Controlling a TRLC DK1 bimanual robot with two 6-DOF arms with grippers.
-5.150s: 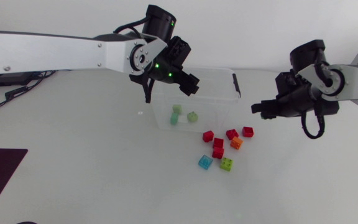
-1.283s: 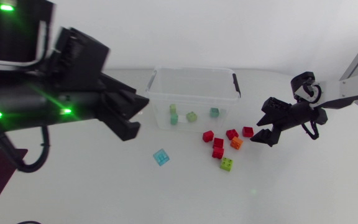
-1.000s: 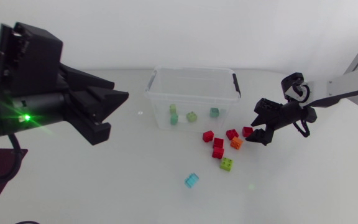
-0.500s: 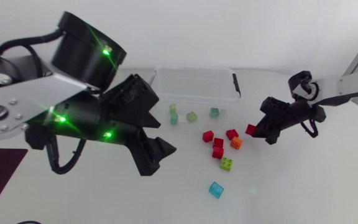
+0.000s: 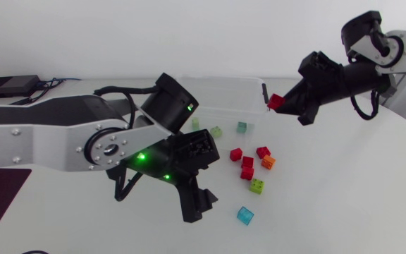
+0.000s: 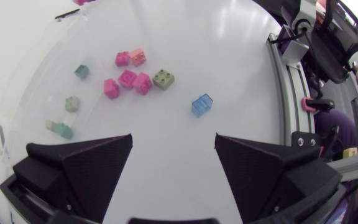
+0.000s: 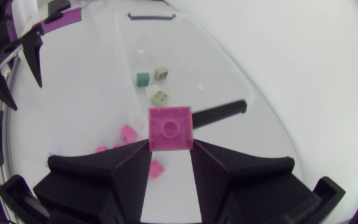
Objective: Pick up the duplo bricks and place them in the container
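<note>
Where the table runs nearest the front, a clear blue brick (image 5: 245,215) lies alone. The left gripper (image 6: 173,138) hangs close by above the tabletop, its fingers spread wide with nothing between them. A little further back a lime-green brick (image 5: 257,185) sits at the near end of a loose cluster. This cluster is made up of four red bricks (image 5: 247,167) and an orange brick (image 5: 268,162), packed close, with a couple of them touching. Behind them stands the clear container (image 5: 224,111), with two pale green bricks (image 5: 217,131) and two teal bricks on its floor, one teal right against a pale green one. Farthest back, the right gripper (image 7: 169,149) hangs in the air by the container's right end, next to its black latch (image 5: 265,93). It pinches the held red brick (image 7: 170,127) from two sides at its fingertips, hollow underside facing the wrist. I cannot tell whether that brick is over the inside or just past the rim.
</note>
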